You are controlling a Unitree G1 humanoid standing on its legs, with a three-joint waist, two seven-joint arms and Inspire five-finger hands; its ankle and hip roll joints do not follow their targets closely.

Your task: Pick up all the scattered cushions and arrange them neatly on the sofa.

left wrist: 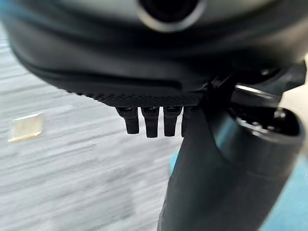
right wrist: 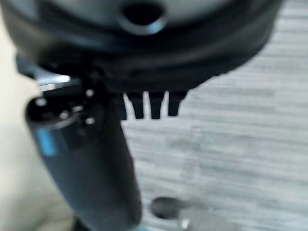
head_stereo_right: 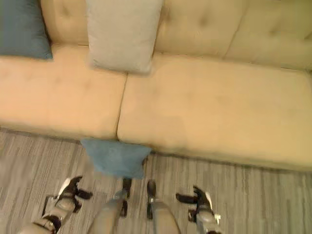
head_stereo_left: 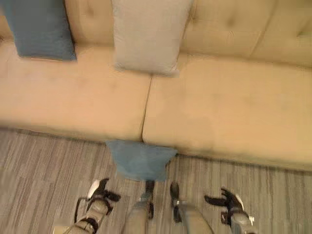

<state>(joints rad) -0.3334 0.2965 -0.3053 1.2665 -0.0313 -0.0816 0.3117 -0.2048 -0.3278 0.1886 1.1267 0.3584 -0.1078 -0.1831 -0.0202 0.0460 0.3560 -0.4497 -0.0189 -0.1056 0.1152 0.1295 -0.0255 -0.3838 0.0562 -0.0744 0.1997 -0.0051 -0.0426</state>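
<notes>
Beige upholstery covers the sofa (head_stereo_left: 219,112), which spans the head view from 9 to 3 o'clock. Two cushions stand propped against its backrest: a dark blue cushion (head_stereo_left: 41,29) at 11 o'clock and a grey cushion (head_stereo_left: 148,34) at 12 o'clock, apart from each other. A third, the blue cushion (head_stereo_left: 141,158), lies on the striped grey carpet (head_stereo_left: 44,165) at 6 o'clock, its far edge touching the sofa's front at the seam between the two seat pads. The left hand (head_stereo_left: 101,195) hangs at 7 o'clock and the right hand (head_stereo_left: 226,202) at 5 o'clock. Both hold nothing, fingers straight and relaxed, each clear of the floor cushion.
</notes>
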